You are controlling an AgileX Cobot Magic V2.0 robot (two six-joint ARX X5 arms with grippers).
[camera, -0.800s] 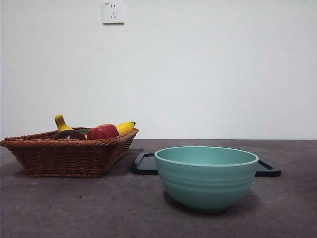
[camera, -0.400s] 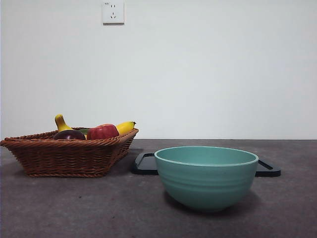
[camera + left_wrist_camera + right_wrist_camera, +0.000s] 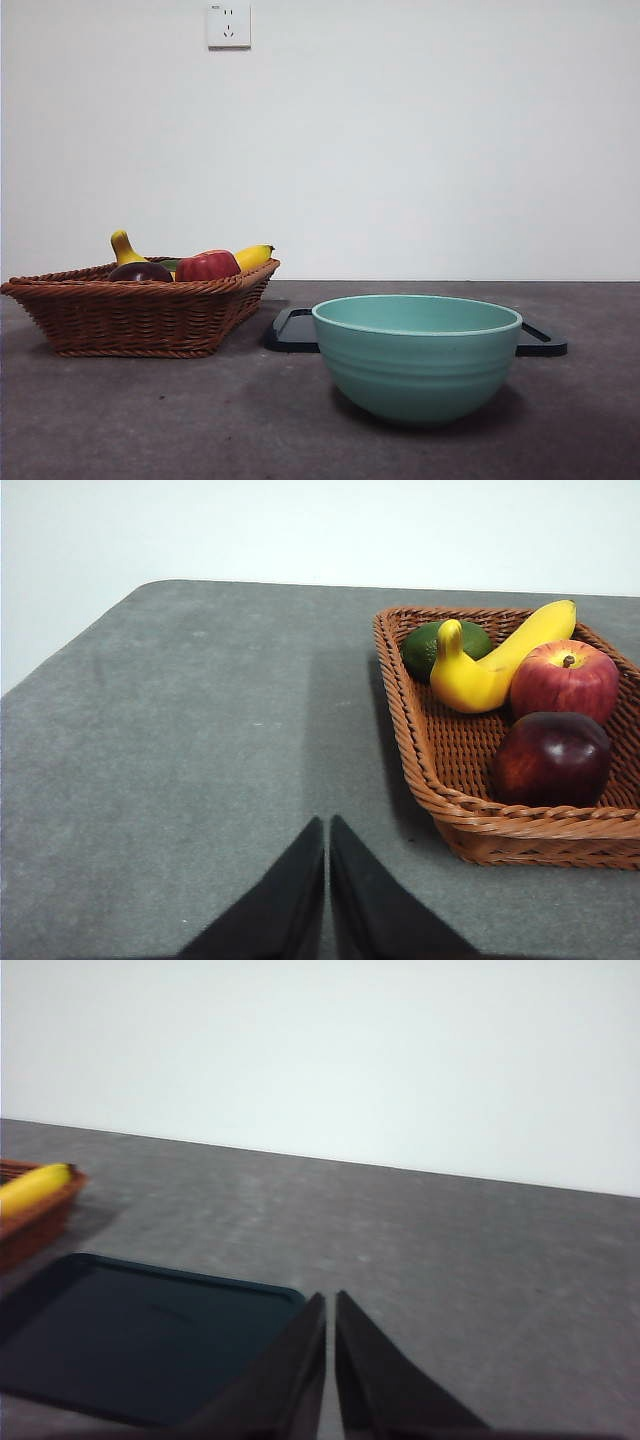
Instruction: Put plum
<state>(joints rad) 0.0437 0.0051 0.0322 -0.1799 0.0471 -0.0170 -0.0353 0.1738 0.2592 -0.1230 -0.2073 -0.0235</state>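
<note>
**Reach for the plum in the basket**

Left claw (image 3: 327,880), jaws closed and empty, hovers just beside the basket (image 3: 420,770). The plum (image 3: 551,759) lies beyond its near rim: open wide, descend clear of the apple (image 3: 565,681).

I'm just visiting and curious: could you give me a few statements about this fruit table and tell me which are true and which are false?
1. The plum lies in the wicker basket. True.
2. The left claw is gripping the plum. False: it hangs shut over bare table, apart from the basket.
3. The teal bowl stands in front of a black tray. True.
4. The banana lies in the bowl. False: it is in the basket.
5. The right claw is shut, holding nothing. True.
</note>
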